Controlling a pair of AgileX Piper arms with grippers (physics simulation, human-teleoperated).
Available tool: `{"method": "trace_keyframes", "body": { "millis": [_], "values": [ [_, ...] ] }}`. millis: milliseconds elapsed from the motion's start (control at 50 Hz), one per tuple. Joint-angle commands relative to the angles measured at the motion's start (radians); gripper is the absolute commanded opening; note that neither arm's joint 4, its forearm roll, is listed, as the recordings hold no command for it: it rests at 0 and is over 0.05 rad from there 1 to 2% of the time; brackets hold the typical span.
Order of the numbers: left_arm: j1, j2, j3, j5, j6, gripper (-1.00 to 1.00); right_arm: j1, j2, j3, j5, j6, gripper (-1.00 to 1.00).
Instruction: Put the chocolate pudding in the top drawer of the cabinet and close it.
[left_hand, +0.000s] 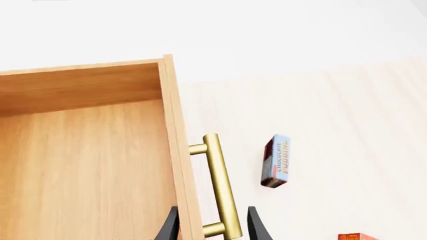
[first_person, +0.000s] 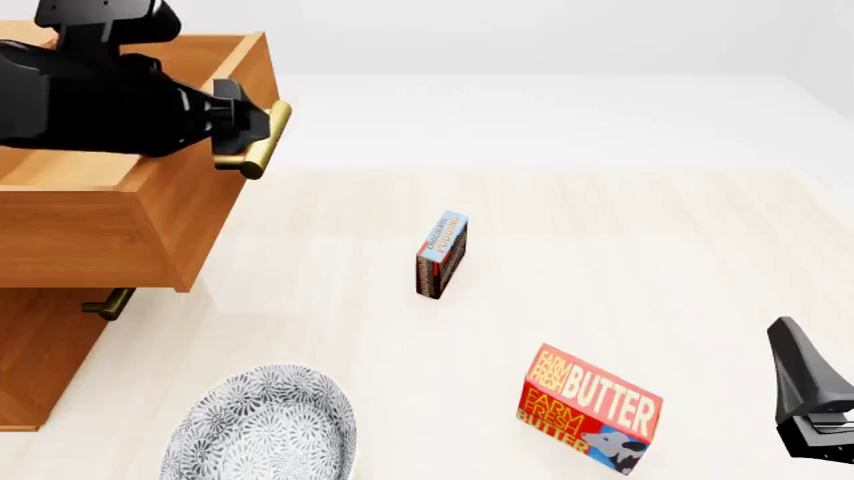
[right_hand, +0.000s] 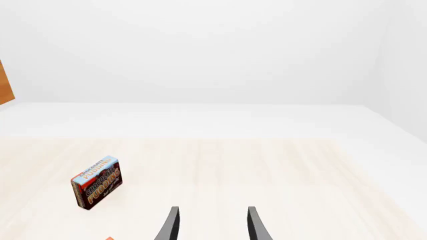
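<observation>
1. The cabinet (first_person: 54, 350) stands at the left edge of the counter (first_person: 641, 250) in the front view; its top drawer (first_person: 120, 220) is pulled well out, with its bare wooden inside showing in the left wrist view; the lower drawer (first_person: 40, 340) is pushed in, its brass handle (first_person: 107, 303) just visible under the open one.
2. The left gripper (first_person: 240, 125) is at the top drawer's brass bar handle (first_person: 258, 140); in the left wrist view one finger lies on each side of the drawer front and handle (left_hand: 220, 185); whether it truly clamps the bar I cannot tell.
3. The chocolate pudding (first_person: 442, 253) stands on its edge on the counter, near the middle, well apart from the cabinet and from both grippers; nothing holds it.
4. The right gripper (right_hand: 212, 225) hangs low at the right edge of the front view; its fingers are spread with nothing between them.
5. A butter box (first_person: 589, 409) lies nearer the camera than the pudding; a patterned grey plate (first_person: 260, 430) sits beside the cabinet's front corner.
</observation>
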Motion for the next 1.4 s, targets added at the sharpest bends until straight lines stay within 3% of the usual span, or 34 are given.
{"method": "trace_keyframes", "body": {
  "millis": [20,120,480,680,800,880,980,1000,1020,1060,1160,1240,1280,1400],
  "values": [
    [-0.090,-0.060,-0.077,0.030,0.131,1.00,0.000,0.000,0.000,0.000,0.000,1.00],
    [-0.073,-0.106,-0.107,0.037,0.195,1.00,0.000,0.000,0.000,0.000,0.000,1.00],
    [-0.080,-0.227,-0.098,0.024,0.306,1.00,0.000,0.000,0.000,0.000,0.000,1.00],
    [-0.092,-0.297,-0.053,-0.003,0.318,1.00,0.000,0.000,0.000,0.000,0.000,1.00],
    [-0.112,-0.387,0.057,-0.036,0.348,1.00,0.000,0.000,0.000,0.000,0.000,1.00],
    [-0.126,-0.418,0.051,-0.003,0.353,1.00,0.000,0.000,0.000,0.000,0.000,1.00],
    [-0.135,-0.458,0.112,-0.025,0.368,1.00,0.000,0.000,0.000,0.000,0.000,1.00],
    [-0.121,-0.512,0.193,-0.089,0.370,1.00,0.000,0.000,0.000,0.000,0.000,1.00],
    [-0.117,-0.519,0.217,-0.094,0.373,1.00,0.000,0.000,0.000,0.000,0.000,1.00],
    [-0.117,-0.532,0.181,-0.056,0.379,1.00,0.000,0.000,0.000,0.000,0.000,1.00],
    [-0.189,-0.568,0.323,-0.167,0.381,1.00,0.000,0.000,0.000,0.000,0.000,1.00],
    [-0.221,-0.557,0.380,-0.221,0.376,1.00,0.000,0.000,0.000,0.000,0.000,1.00],
    [-0.243,-0.557,0.429,-0.258,0.411,1.00,0.000,0.000,0.000,0.000,0.000,1.00],
    [-0.302,-0.580,0.526,-0.352,0.431,1.00,0.000,0.000,0.000,0.000,0.000,1.00]
  ]
}}
